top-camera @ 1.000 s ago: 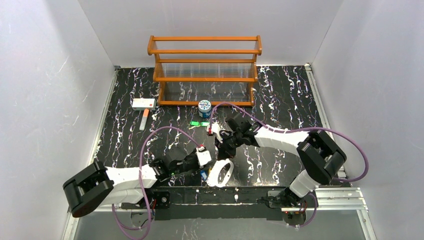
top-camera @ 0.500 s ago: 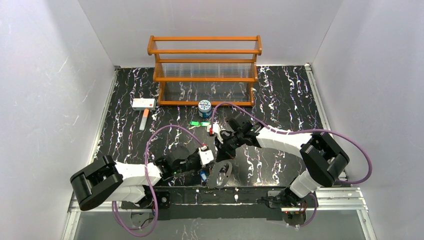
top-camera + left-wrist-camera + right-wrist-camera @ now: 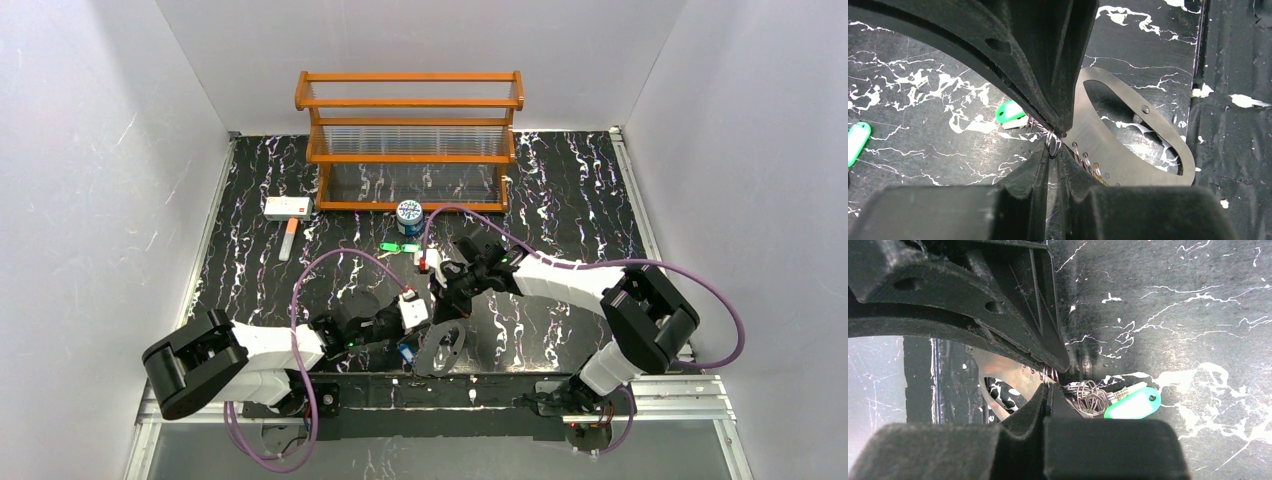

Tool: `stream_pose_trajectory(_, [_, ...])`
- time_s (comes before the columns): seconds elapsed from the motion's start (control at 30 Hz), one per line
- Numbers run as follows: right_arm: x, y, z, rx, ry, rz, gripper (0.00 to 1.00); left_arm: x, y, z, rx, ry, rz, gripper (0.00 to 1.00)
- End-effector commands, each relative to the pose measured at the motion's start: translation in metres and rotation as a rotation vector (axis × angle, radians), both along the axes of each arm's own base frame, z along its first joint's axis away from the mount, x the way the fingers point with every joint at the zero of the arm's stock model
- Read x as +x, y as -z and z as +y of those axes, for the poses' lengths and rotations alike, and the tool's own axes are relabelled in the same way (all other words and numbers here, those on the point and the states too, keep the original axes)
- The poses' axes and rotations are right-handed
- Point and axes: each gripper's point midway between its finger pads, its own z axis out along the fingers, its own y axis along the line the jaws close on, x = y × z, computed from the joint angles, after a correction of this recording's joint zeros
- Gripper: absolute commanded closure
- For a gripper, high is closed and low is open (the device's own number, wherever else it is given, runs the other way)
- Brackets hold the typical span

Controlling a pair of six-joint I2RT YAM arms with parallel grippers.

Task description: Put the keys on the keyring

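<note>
L tool [image 3: 1052, 145] is clenched, both fingers pinching a small wire ring [image 3: 1052, 141] at their very tips. That ring sits just beside the edge of the keyring [image 3: 1113, 155], a flat grey-white oval loop w/ open middle, seen over the black marbled tabletop [image 3: 923, 90]; can't tell if it rests there or is lifted. More thin wire rings line the same edge. One green key [image 3: 1010, 111] lies just behind the fingers, and a 2nd green key [image 3: 858, 142] is well apart at the left edge of that view.

R tool [image 3: 1049, 382] is clenched too, tips nipping a wire ring against the keyring edge; can't tell if it's the same ring. A wire tangle [image 3: 1088, 401] lies just beside the tips, w/ a green-headed key [image 3: 1133, 404] touching it.

From above, both tools meet near the front-centre of the tabletop. A blue key [image 3: 405, 352] peeks out by the L tool. Farther back stands a blue-white can [image 3: 408, 213], w/ a wooden rack [image 3: 410, 140] behind it.
</note>
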Motion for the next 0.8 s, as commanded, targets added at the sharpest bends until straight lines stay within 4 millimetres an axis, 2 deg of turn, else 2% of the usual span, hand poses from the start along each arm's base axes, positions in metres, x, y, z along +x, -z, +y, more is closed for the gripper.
stream_pose_trajectory(0.0, [-0.002,-0.011,0.002,0.051,-0.023,-0.036,0.99,0.005,-0.021,-0.013,-0.064,0.013,-0.031,0.98])
stream_pose_trajectory(0.1, [-0.002,-0.011,0.002,0.051,-0.02,-0.045,0.99,0.006,-0.025,-0.012,-0.073,0.006,-0.037,0.97])
stream_pose_trajectory(0.2, [-0.002,-0.011,0.002,0.054,-0.02,-0.047,0.99,0.007,-0.028,-0.011,-0.08,-0.002,-0.051,0.84])
stream_pose_trajectory(0.27, [-0.002,-0.011,0.002,0.055,-0.023,-0.045,0.99,0.007,-0.031,-0.009,-0.086,0.003,-0.065,0.8])
stream_pose_trajectory(0.5, [-0.003,-0.011,0.002,0.06,-0.026,-0.043,0.99,0.004,-0.034,-0.005,-0.099,0.001,-0.081,0.8])
stream_pose_trajectory(0.77, [-0.003,-0.013,0.003,0.064,-0.03,-0.045,0.99,0.005,-0.025,-0.004,-0.07,0.004,-0.073,0.83])
